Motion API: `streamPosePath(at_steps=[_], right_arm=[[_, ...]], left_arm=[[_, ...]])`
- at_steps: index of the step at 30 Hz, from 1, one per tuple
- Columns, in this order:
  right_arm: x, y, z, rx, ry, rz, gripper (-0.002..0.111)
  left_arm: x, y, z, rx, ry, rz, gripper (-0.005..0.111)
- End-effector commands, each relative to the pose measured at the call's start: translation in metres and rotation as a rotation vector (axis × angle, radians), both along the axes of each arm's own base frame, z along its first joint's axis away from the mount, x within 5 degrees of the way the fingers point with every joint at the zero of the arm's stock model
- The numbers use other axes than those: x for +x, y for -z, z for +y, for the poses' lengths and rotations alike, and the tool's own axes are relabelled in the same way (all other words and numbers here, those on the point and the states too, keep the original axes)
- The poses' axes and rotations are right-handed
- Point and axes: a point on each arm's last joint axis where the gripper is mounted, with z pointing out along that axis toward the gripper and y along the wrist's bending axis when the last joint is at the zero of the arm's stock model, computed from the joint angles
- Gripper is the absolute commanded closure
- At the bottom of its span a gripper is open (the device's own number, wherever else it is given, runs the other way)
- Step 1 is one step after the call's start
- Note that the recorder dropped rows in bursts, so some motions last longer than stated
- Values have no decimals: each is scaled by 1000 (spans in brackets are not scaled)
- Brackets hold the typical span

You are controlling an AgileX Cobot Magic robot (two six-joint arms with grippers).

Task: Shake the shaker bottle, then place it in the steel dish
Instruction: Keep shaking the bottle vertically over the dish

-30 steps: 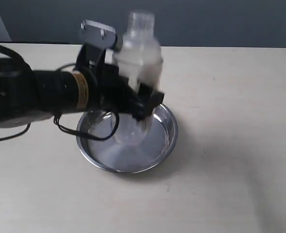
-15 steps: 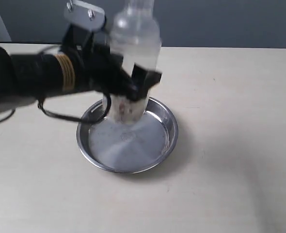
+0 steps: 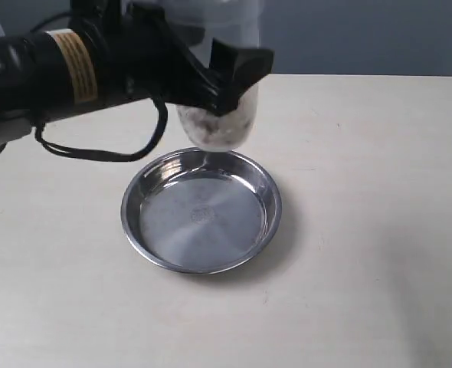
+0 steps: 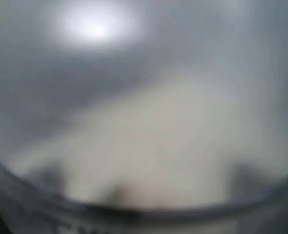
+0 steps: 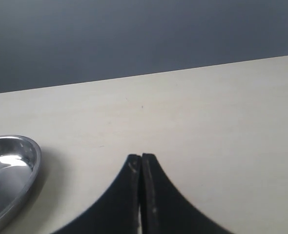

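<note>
My left gripper [image 3: 214, 65] is shut on the shaker bottle [image 3: 220, 129] and holds it upright in the air, above the far rim of the steel dish [image 3: 201, 230]. The bottle's top runs out of the exterior view; pale and brown grains show at its base. In the left wrist view the frosted bottle [image 4: 149, 146] fills the blurred picture and hides the fingers. The dish lies on the table with nothing in it, and its edge [image 5: 12, 168] shows in the right wrist view. My right gripper [image 5: 141, 159] is shut on nothing, well over the table to the right of the dish.
A pale wooden table [image 3: 364, 192] carries the dish, with a dark grey wall [image 3: 364, 34] behind it. A black cable [image 3: 111, 153] loops down from the left arm, close to the dish's far left rim.
The left arm has risen with the bottle, from in the air over the dish to well above its far rim. The bottle's top has left the view.
</note>
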Motion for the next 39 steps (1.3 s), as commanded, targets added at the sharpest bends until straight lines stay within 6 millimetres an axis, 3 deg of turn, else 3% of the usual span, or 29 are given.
streamPosePath(at_steps=[1,2,3,5,6,7,9,11,12,13,15,17,19,20,23,24,25,29,30,31,32,34,35,36,39], right_arm=[[0,-1,0,-6,-2,-9,109],[0,-1,0,-6,-2,-9,109],[0,-1,0,-6,-2,-9,109],[0,-1,0,-6,-2,-9,109],[0,-1,0,-6,-2,-9,109],[0,-1,0,-6,-2,-9,109],[0,-1,0,-6,-2,-9,109],[0,-1,0,-6,-2,-9,109],[0,-1,0,-6,-2,-9,109],[0,-1,0,-6,-2,-9,109],[0,-1,0,-6,-2,-9,109],[0,-1,0,-6,-2,-9,109],[0,-1,0,-6,-2,-9,109],[0,-1,0,-6,-2,-9,109],[0,-1,0,-6,-2,-9,109],[0,-1,0,-6,-2,-12,109],[0,-1,0,-6,-2,-12,109],[0,-1,0,-6,-2,-12,109],[0,-1,0,-6,-2,-12,109],[0,-1,0,-6,-2,-12,109],[0,-1,0,-6,-2,-12,109],[0,-1,0,-6,-2,-12,109],[0,-1,0,-6,-2,-12,109],[0,-1,0,-6,-2,-12,109],[0,-1,0,-6,-2,-10,109]], left_arm=[[-2,75,-2,125,-7,225,106],[-1,66,-4,98,15,181,106],[0,40,-7,48,36,90,106],[-1,-27,-7,-23,50,-139,106],[-2,-47,-4,-17,38,-201,106],[-1,-54,-2,-11,7,-189,106],[4,-19,-2,24,-38,-26,106],[7,54,-4,109,-37,183,106],[8,75,-5,124,-33,238,106],[8,81,-4,107,-40,263,106],[5,52,-6,25,-14,169,106],[-1,-4,-6,-50,43,-52,106],[-3,-20,-1,-60,2,-67,106],[-4,-6,0,-33,-22,5,106],[-6,75,-2,98,-20,225,106],[-4,88,-1,107,-20,255,106],[-3,84,-1,78,-26,252,106],[-10,-7,-1,-94,33,-49,106],[-10,-11,1,-77,23,-60,106],[-10,-2,3,-36,-2,-12,106],[-9,17,4,7,-24,59,106],[-9,72,6,104,-45,226,106],[-8,84,6,124,-42,251,106],[-7,80,7,102,-43,239,106],[-11,11,5,-66,-2,20,106]])
